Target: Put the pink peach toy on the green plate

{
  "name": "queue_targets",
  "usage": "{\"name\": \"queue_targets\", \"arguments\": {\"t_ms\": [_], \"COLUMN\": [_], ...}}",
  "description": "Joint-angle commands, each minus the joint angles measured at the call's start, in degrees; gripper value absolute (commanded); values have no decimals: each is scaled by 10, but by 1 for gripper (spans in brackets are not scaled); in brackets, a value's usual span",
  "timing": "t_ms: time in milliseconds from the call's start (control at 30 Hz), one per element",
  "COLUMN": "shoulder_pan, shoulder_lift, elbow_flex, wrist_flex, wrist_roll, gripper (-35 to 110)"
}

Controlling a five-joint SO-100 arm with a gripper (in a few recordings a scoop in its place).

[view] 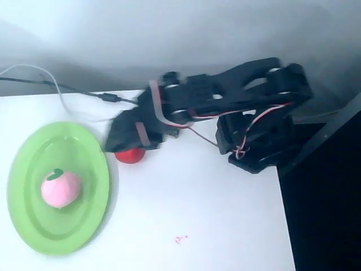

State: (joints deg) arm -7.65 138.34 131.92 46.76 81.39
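The pink peach toy [61,188], a pale-pink plush ball with a green leaf on top, rests inside the green plate [34,226] on the left of the white table. My black gripper [113,141] hangs blurred over the plate's upper right rim, well apart from the toy. Its fingers are smeared by motion, so their state is unclear. Nothing can be made out between them.
A red ball [130,156] lies on the table just right of the plate, partly under the gripper. The arm's base [254,141] stands at the table's right edge. Cables [67,90] run along the back left. The table ends in a dark drop at right.
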Motion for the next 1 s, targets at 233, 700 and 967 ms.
{"name": "queue_targets", "arguments": {"t_ms": [233, 700, 967], "shoulder_pan": [35, 41, 45], "shoulder_lift": [493, 571, 573], "elbow_flex": [420, 557, 559], "wrist_flex": [6, 121, 266], "wrist_roll": [9, 21, 27], "gripper": [0, 0, 0]}}
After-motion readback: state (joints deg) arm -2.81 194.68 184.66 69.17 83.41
